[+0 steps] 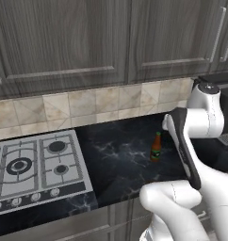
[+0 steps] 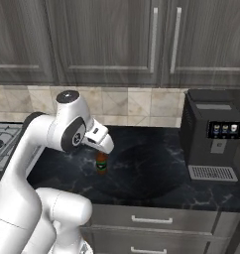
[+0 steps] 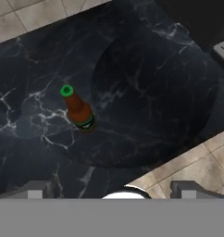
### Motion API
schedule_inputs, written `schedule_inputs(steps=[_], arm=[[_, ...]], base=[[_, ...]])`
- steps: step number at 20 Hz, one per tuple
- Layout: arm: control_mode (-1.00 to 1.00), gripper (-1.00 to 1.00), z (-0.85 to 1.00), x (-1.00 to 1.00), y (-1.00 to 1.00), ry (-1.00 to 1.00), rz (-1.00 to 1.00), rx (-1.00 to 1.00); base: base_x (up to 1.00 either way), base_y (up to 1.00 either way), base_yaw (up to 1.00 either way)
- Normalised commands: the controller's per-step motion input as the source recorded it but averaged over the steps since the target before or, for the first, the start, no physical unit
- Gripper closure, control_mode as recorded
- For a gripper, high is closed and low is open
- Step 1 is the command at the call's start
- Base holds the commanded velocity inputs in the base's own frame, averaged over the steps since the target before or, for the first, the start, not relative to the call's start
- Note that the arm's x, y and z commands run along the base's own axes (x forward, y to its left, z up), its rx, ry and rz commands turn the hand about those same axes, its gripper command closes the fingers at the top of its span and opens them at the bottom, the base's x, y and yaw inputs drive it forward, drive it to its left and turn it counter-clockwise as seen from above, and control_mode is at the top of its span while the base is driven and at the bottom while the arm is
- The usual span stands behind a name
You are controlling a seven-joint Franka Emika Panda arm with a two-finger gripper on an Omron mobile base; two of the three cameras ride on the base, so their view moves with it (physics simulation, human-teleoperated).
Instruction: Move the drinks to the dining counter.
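From my remote station I count one stove (image 1: pixel 36 164), then one bottle (image 1: pixel 156 147) upright mid-counter (image 1: pixel 116 160), one coffee machine (image 2: pixel 211 134) rightmost; my gripper (image 3: pixel 111 190) hangs spread and empty above, its fingertips cut off.

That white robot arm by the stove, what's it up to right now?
The arm is poised above a small brown bottle with a green cap, which stands upright on the black marble wall counter between the gas stove and the coffee machine. Its gripper is open and holds nothing. The bottle hasn't been picked up yet, so it looks like a grasp is being lined up.
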Motion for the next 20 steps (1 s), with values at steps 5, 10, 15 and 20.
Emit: schedule_inputs(steps=[5, 10, 15, 20], arm=[[-1.00, -1.00, -0.29, 0.13, 0.00, 0.18, 0.00, 0.05], [-1.00, -1.00, -0.22, 0.12, 0.00, 0.14, 0.00, 0.01], [-1.00, -1.00, -0.14, 0.03, 0.00, 0.07, 0.00, 0.00], [-1.00, -1.00, -0.31, 0.00, 0.01, 0.07, 0.01, 0.02]], base=[[0.00, 0.00, 0.00], [0.00, 0.00, 0.00], [0.00, 0.00, 0.00], [0.00, 0.00, 0.00]])
